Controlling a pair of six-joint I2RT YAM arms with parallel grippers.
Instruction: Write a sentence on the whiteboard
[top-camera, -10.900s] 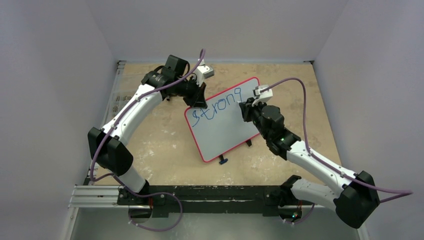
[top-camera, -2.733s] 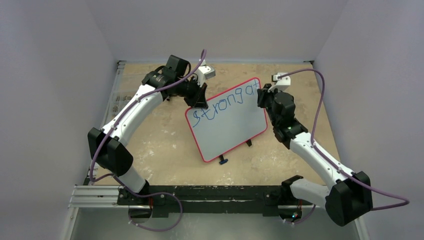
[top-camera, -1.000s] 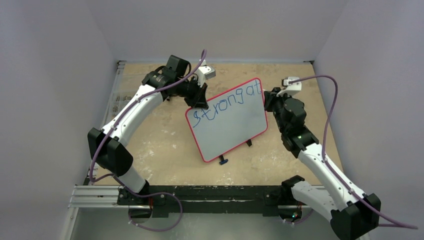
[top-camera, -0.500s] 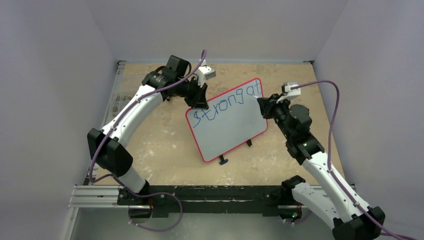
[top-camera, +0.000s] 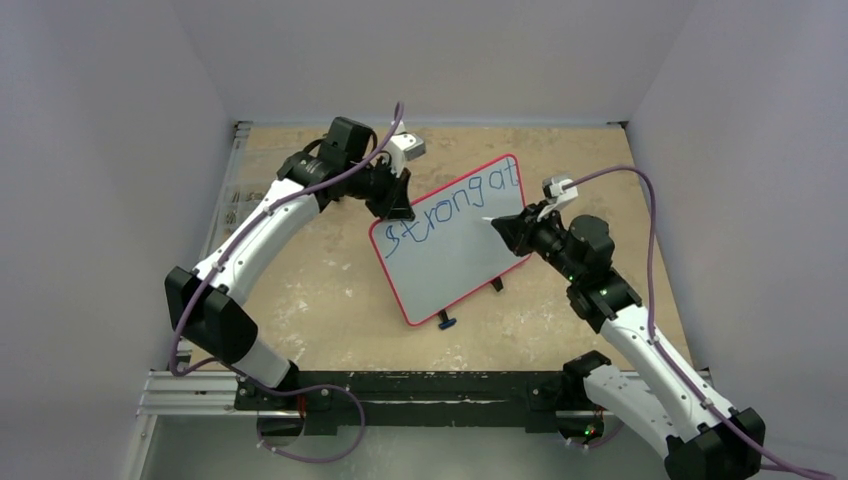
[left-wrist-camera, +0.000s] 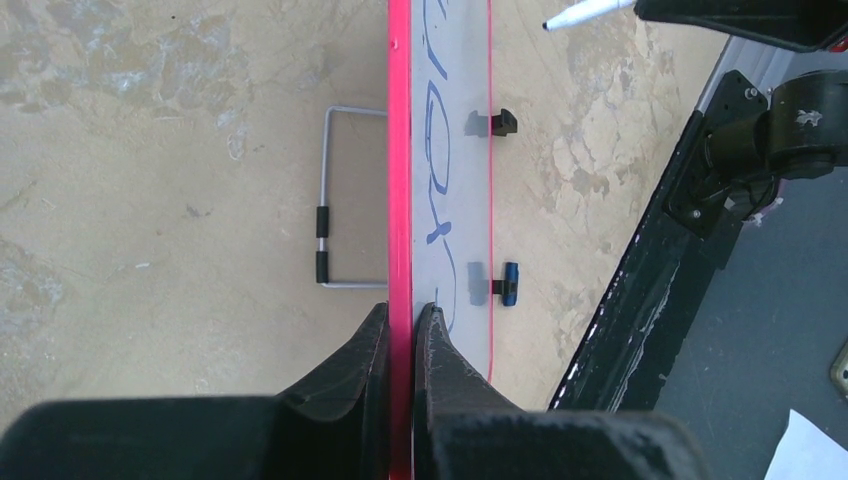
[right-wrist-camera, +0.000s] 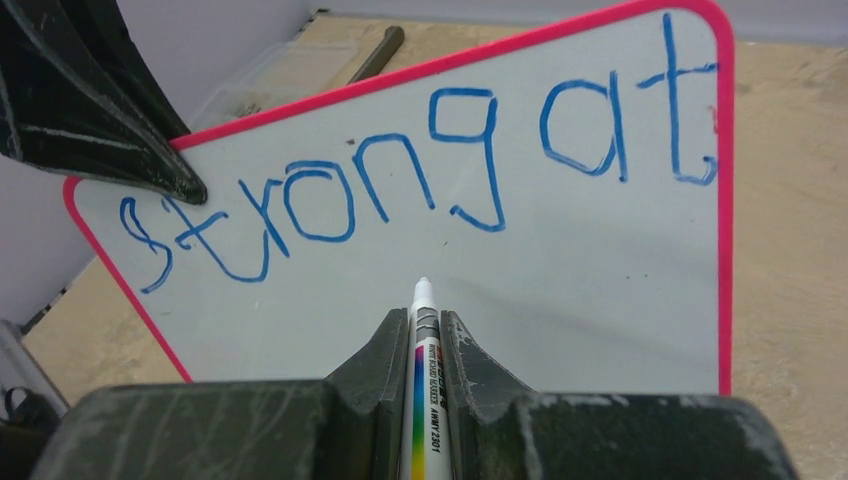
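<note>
R end effector (right-wrist-camera: 427, 322) swung inward, clamping marker (right-wrist-camera: 426, 385), L (left-wrist-camera: 402, 312) pinching whiteboard (right-wrist-camera: 570, 280)

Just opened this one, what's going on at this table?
The left end effector is clamped on the edge of the whiteboard, steadying it upright on its feet. The right end effector grips a marker whose tip sits just off the board, below the writing. The sentence reads "strong at" in blue so far, and the board below it is blank.
</note>
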